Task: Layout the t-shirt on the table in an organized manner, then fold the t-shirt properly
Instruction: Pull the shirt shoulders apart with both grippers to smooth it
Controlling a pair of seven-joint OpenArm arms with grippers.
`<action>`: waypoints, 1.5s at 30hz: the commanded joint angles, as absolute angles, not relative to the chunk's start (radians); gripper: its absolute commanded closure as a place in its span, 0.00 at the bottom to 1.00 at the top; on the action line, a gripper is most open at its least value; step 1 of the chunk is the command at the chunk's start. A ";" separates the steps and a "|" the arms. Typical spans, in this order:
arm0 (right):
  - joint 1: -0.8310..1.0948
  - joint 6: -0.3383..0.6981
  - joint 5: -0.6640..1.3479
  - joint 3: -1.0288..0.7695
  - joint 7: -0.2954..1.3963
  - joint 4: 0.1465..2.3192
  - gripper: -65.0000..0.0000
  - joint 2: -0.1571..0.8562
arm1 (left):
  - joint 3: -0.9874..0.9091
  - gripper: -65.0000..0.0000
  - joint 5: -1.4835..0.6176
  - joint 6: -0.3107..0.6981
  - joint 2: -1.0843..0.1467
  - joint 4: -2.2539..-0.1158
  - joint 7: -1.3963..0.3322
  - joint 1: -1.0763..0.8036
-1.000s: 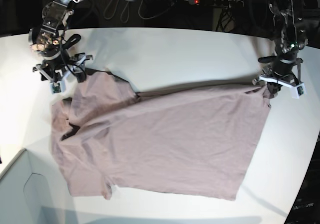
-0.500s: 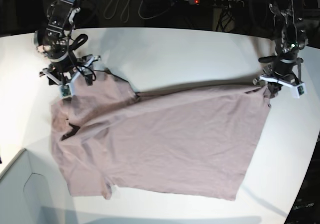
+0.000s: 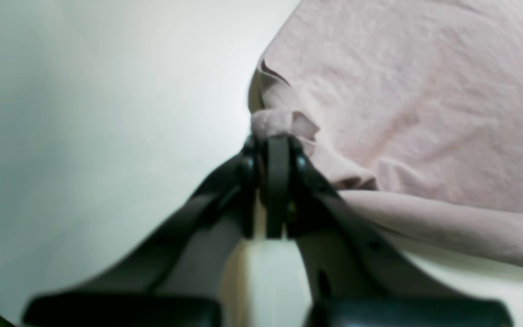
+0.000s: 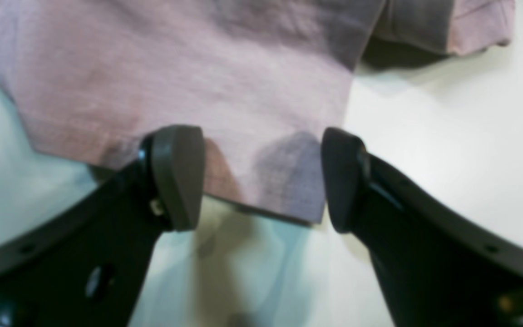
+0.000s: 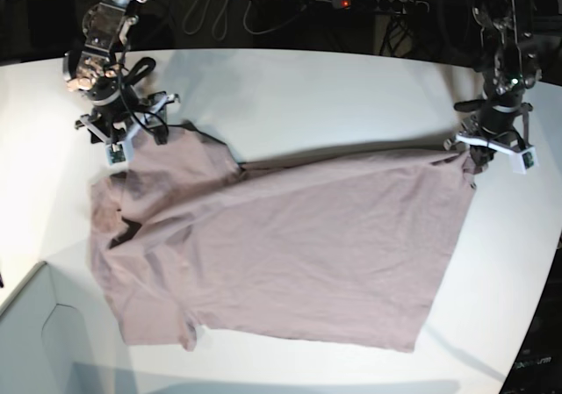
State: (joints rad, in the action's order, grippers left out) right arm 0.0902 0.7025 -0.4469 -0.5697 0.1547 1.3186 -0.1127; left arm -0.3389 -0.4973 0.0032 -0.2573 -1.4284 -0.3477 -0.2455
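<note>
The mauve-pink t-shirt (image 5: pixel 290 245) lies spread and wrinkled across the white table (image 5: pixel 334 96). My left gripper (image 5: pixel 471 154), at the base view's right, is shut on the shirt's far right corner. In the left wrist view the gripper (image 3: pixel 277 138) pinches a small bunch of the shirt (image 3: pixel 402 91) just above the table (image 3: pixel 107 113). My right gripper (image 5: pixel 132 139), at the base view's left, is open over the sleeve edge. In the right wrist view the gripper (image 4: pixel 261 181) straddles the shirt's hem (image 4: pixel 175 68), with its fingers (image 4: pixel 177 177) apart and low over the table (image 4: pixel 447 136).
A pale grey box corner (image 5: pixel 35 341) sits at the lower left. A power strip and cables (image 5: pixel 378 4) lie behind the table's far edge. The table's curved edge runs down the right side (image 5: pixel 536 306).
My right gripper has moved a little to the right and closer to the sleeve, staying open. The left gripper and its held corner have not moved.
</note>
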 commanded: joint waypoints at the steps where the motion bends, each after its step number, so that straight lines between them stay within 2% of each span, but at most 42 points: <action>1: 0.090 0.698 -0.464 -0.568 0.170 1.313 0.47 -0.105 | -0.346 1.00 -0.498 0.005 -0.271 -1.443 -0.326 -0.236; 3: 0.093 0.698 -0.464 -0.568 0.170 1.303 0.59 -0.102 | -0.346 1.00 -0.498 0.005 -0.271 -1.443 -0.326 -0.237; 7: 0.125 0.698 -0.464 -0.573 0.170 1.323 1.00 -0.094 | -0.346 1.00 -0.498 0.005 -0.269 -1.443 -0.326 -0.240; 21: 0.389 0.698 -0.460 -0.567 0.165 1.799 1.00 -0.157 | -0.354 1.00 -0.498 0.005 -0.243 -1.454 -0.326 -0.259; 25: 0.519 0.698 -0.460 -0.489 0.165 1.880 1.00 -0.157 | -0.351 1.00 -0.498 0.005 -0.242 -1.454 -0.321 -0.280; 34: 0.716 0.698 -0.460 -0.351 0.163 1.929 1.00 -0.157 | -0.357 1.00 -0.498 0.005 -0.214 -1.506 -0.317 -0.355; 45: 0.702 0.698 -0.460 -0.430 0.162 1.928 1.00 -0.157 | -0.446 1.00 -0.498 0.005 -0.179 -1.526 -0.323 -0.414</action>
